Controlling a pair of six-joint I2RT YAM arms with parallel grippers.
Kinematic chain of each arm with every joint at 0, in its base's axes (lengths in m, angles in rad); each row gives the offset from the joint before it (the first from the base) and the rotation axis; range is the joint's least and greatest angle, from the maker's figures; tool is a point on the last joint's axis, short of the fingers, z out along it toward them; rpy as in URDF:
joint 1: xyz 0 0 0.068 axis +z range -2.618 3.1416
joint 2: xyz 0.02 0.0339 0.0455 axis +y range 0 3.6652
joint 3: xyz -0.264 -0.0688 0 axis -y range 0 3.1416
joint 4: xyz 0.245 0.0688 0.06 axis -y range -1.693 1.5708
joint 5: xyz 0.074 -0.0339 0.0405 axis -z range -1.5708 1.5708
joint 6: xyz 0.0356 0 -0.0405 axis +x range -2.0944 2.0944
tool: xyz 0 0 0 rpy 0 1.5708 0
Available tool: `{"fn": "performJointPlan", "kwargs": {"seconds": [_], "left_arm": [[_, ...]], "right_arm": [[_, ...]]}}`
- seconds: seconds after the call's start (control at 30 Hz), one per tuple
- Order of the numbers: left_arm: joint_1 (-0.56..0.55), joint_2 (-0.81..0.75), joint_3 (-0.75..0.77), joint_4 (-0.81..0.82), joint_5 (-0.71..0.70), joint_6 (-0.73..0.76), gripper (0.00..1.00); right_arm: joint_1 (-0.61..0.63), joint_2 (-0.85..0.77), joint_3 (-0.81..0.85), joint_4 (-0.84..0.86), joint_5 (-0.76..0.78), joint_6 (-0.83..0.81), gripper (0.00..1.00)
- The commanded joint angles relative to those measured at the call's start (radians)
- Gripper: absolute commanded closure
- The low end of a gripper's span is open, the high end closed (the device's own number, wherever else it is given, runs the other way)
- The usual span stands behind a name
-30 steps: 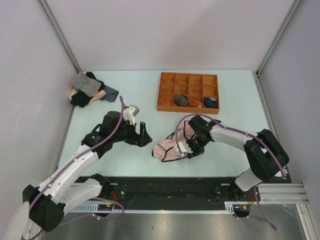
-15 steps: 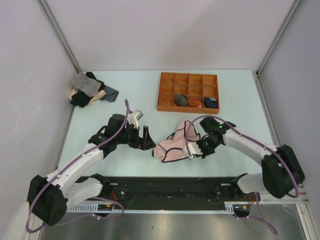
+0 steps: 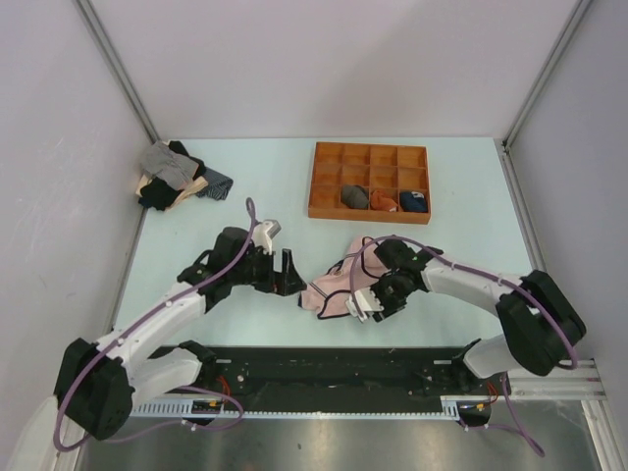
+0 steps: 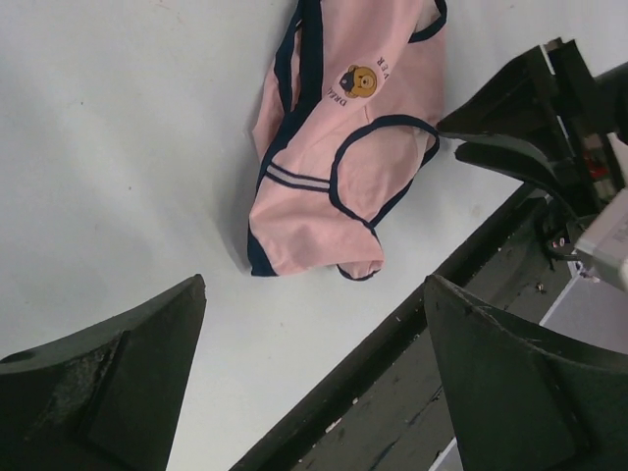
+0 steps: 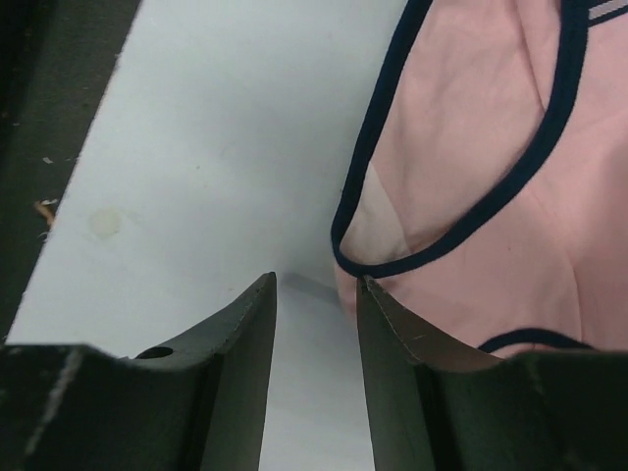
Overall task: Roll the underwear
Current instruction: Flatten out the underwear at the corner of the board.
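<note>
The underwear (image 3: 334,289) is light-pink briefs with navy edging. It lies crumpled flat on the table near the front edge, between my two arms. It also shows in the left wrist view (image 4: 343,147), with a small bear print, and in the right wrist view (image 5: 491,167). My left gripper (image 3: 286,274) (image 4: 314,294) is wide open and empty, just left of the underwear. My right gripper (image 3: 367,300) (image 5: 316,285) is at the underwear's near right edge. Its jaws stand narrowly apart with bare table between them. One finger (image 5: 392,334) touches the navy hem.
An orange compartment tray (image 3: 324,210) stands at the back right, holding a dark grey bundle (image 3: 354,196), an orange one (image 3: 383,202) and a navy one (image 3: 413,201). A pile of grey, black and tan garments (image 3: 172,177) lies at the back left. A black rail (image 3: 343,359) runs along the near edge.
My right gripper swung right, then came back down to the underwear's near right edge. The underwear's folds shifted. My left gripper edged right toward the underwear.
</note>
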Motion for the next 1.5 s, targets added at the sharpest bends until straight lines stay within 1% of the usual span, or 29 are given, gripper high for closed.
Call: {"fn": "performJointPlan", "kwargs": {"seconds": [0.0,0.03,0.13,0.3,0.37,0.4,0.43,0.5,0.6,0.63,0.67,0.73,0.77,0.8,0.83,0.9,0.97,1.07,1.2,1.23,1.3,1.33,1.37,1.4,1.47], "left_arm": [[-0.002,-0.104,-0.108,0.100,-0.047,-0.110,0.02],[-0.002,-0.109,-0.150,0.145,-0.041,-0.128,0.03],[-0.002,-0.106,-0.206,0.212,-0.024,-0.176,0.03],[-0.002,-0.092,-0.248,0.268,-0.010,-0.219,0.03],[0.000,-0.090,-0.250,0.268,-0.010,-0.223,0.03],[-0.002,-0.094,-0.250,0.265,-0.012,-0.225,0.03],[-0.002,-0.095,-0.251,0.262,-0.016,-0.228,0.03],[-0.002,-0.098,-0.253,0.254,-0.016,-0.230,0.03],[-0.002,-0.095,-0.256,0.256,-0.012,-0.224,0.04],[-0.002,-0.094,-0.260,0.257,-0.010,-0.222,0.04],[-0.002,-0.092,-0.262,0.259,-0.004,-0.222,0.05],[-0.002,-0.081,-0.267,0.274,0.011,-0.223,0.07],[-0.002,-0.077,-0.268,0.285,0.033,-0.227,0.10],[-0.006,-0.057,-0.268,0.286,0.042,-0.227,0.11],[-0.020,-0.045,-0.261,0.288,0.047,-0.225,0.12],[-0.049,0.012,-0.248,0.331,0.059,-0.225,0.12],[-0.112,0.072,-0.208,0.329,0.059,-0.211,0.12],[-0.210,0.182,-0.147,0.334,0.044,-0.220,0.12],[-0.354,0.313,-0.084,0.397,0.011,-0.257,0.13],[-0.373,0.365,-0.058,0.404,0.005,-0.271,0.13],[-0.416,0.408,-0.034,0.417,-0.018,-0.286,0.14],[-0.425,0.431,-0.009,0.415,-0.053,-0.305,0.15],[-0.433,0.467,0.002,0.406,-0.068,-0.311,0.17],[-0.446,0.486,0.013,0.398,-0.082,-0.317,0.17],[-0.457,0.538,0.045,0.362,-0.128,-0.325,0.23]], "right_arm": [[0.029,0.057,0.000,0.131,0.050,0.025,0.57],[0.031,0.062,-0.001,0.133,0.053,0.024,0.58],[0.031,0.077,-0.001,0.119,0.064,0.015,0.59],[0.031,0.113,0.000,0.136,0.081,0.002,0.62],[0.034,0.143,0.000,0.139,0.093,-0.004,0.70],[0.037,0.153,0.000,0.136,0.099,-0.007,0.77],[0.037,0.159,0.000,0.127,0.101,-0.010,0.90],[0.035,0.145,0.000,0.078,0.099,-0.013,1.00],[0.011,0.055,-0.001,-0.046,0.082,-0.042,1.00],[-0.006,0.026,-0.001,-0.121,0.078,-0.065,1.00],[-0.023,-0.011,-0.001,-0.160,0.072,-0.080,1.00],[-0.086,-0.108,-0.001,-0.267,0.070,-0.125,1.00],[-0.110,-0.132,-0.003,-0.298,0.067,-0.139,1.00],[-0.164,-0.169,-0.006,-0.324,0.067,-0.152,1.00],[-0.190,-0.180,-0.019,-0.352,0.073,-0.165,1.00],[-0.268,-0.188,-0.039,-0.353,0.073,-0.202,1.00],[-0.307,-0.176,-0.061,-0.340,0.069,-0.211,1.00],[-0.348,-0.153,-0.066,-0.315,0.049,-0.208,1.00],[-0.370,-0.130,-0.067,-0.292,0.032,-0.197,1.00],[-0.374,-0.122,-0.067,-0.288,0.029,-0.196,1.00],[-0.377,-0.117,-0.067,-0.283,0.024,-0.194,1.00],[-0.379,-0.117,-0.067,-0.283,0.020,-0.194,1.00],[-0.382,-0.117,-0.067,-0.281,0.016,-0.194,1.00],[-0.385,-0.117,-0.070,-0.280,0.013,-0.194,1.00],[-0.391,-0.119,-0.069,-0.277,0.003,-0.194,1.00]]}}
